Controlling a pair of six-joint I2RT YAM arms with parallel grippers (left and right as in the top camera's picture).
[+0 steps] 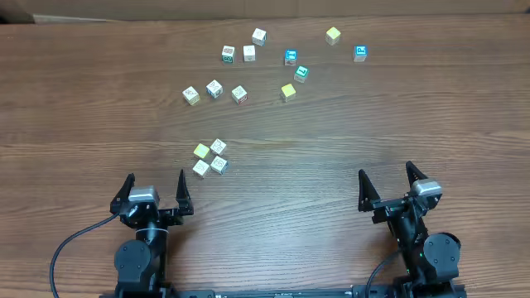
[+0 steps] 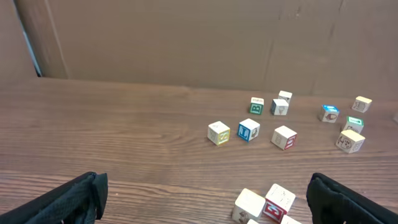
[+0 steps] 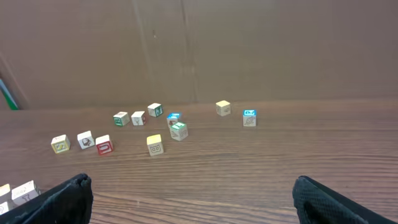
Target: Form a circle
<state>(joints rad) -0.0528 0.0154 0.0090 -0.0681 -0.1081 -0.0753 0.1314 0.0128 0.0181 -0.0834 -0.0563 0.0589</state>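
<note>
The circle (image 1: 209, 157) is a tight little group of four tiny cubes on the wooden table, one plain yellow cube (image 1: 201, 151) and three pale printed ones. My left gripper (image 1: 156, 177) stands open just below and left of it, nothing between its fingers. In the left wrist view the group (image 2: 264, 202) lies at the bottom, just inside the right finger (image 2: 336, 199) and apart from it. My right gripper (image 1: 386, 171) is open and empty far to the right. In the right wrist view part of the group (image 3: 18, 191) shows at the left edge.
Several loose cubes (image 1: 239, 93) are scattered across the far middle of the table, from a pale one (image 1: 191, 95) to a blue one (image 1: 360, 53). A brown cardboard wall (image 2: 186, 43) closes the far side. Black cables (image 1: 66, 244) trail by the arm bases.
</note>
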